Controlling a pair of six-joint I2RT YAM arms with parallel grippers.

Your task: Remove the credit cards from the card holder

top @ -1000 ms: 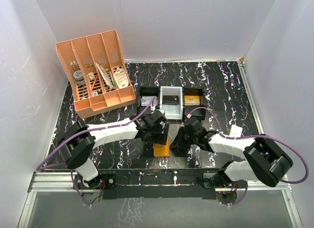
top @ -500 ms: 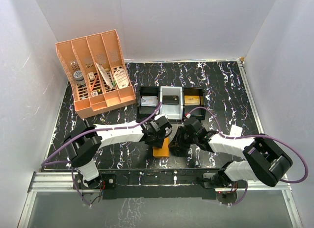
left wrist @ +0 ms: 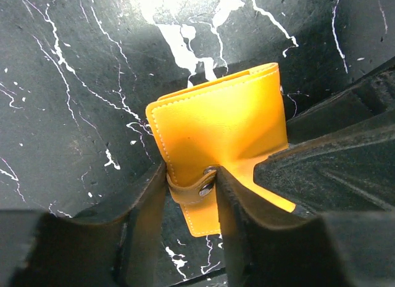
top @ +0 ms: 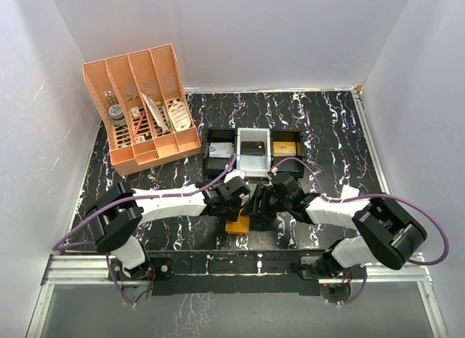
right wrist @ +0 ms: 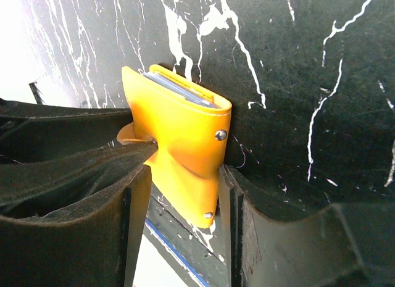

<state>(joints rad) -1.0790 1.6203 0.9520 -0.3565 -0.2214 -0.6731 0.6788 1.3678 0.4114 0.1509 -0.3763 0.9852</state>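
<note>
- At the back left of the tabletop [top: 327, 134] stands a big orange desk organizer [top: 142, 109], well apart from the work.
- In the middle at the back sit three trays, the outer two black and the middle one white. The left one has something pale in it, too small to tell if it is a card.
- Near the front, the left gripper [left wrist: 191, 176] has its two fingers around the snap strap [left wrist: 207, 187] of the card holder [left wrist: 222, 120]. It is not grasping that strap.
- The card holder is a small orange wallet. It sits between the two grippers at the front middle of the tabletop, folded shut, not spread open.
- The right gripper [right wrist: 185, 173] has one finger on each side of the card holder. I cannot tell if it squeezes it or only sits beside it.
- The thin blue edges of the credit cards [right wrist: 179, 88] peek out at the top of the card holder, so they are inside.
- The strap looks unsnapped, I think, since a bare stud shows on the wallet's face.
- So the job is near its start. The wallet has to be opened and each card pulled out.
</note>
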